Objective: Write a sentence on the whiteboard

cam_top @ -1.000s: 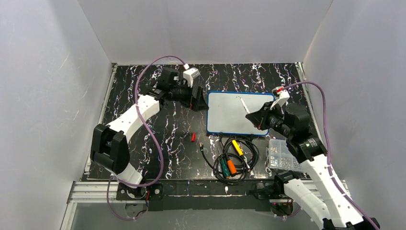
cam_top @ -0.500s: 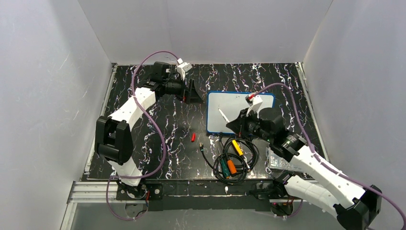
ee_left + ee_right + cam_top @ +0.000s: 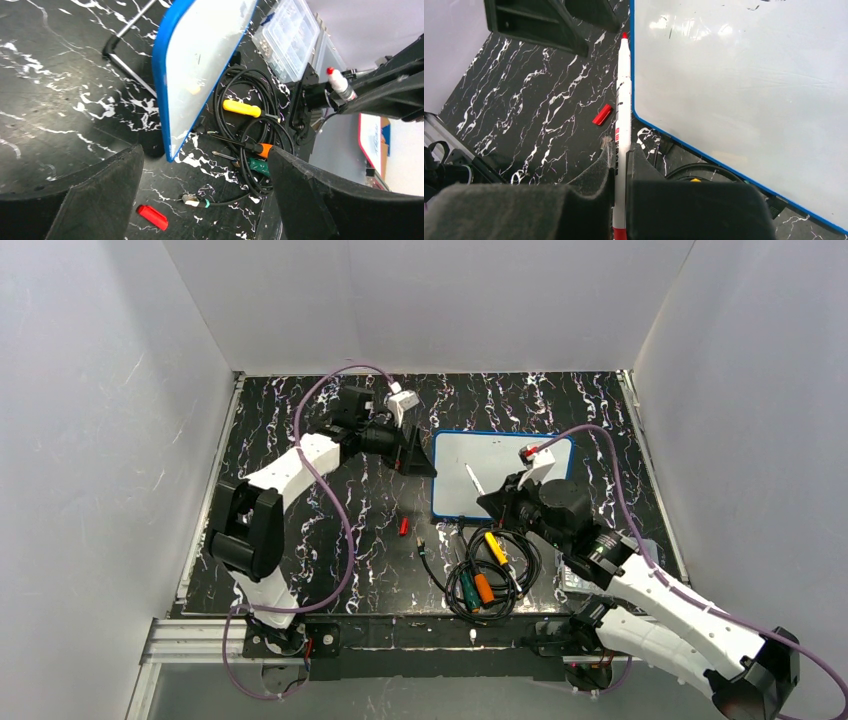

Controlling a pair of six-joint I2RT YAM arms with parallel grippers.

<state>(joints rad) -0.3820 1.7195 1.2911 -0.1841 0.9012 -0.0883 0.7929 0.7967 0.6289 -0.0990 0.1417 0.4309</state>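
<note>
Clear plastic box (image 3: 295, 30) near whiteboard (image 3: 200, 65) holds small silver parts (image 3: 263, 46)

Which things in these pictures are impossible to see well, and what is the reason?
- Right wrist view: the whiteboard is cut off by the top and right edges.
- Right wrist view: the marker's rear end is cut off by the bottom edge.
- Top view: the marker is too small to tell whether its tip touches anything.
- Top view: the right arm hides most of the screw box.
</note>
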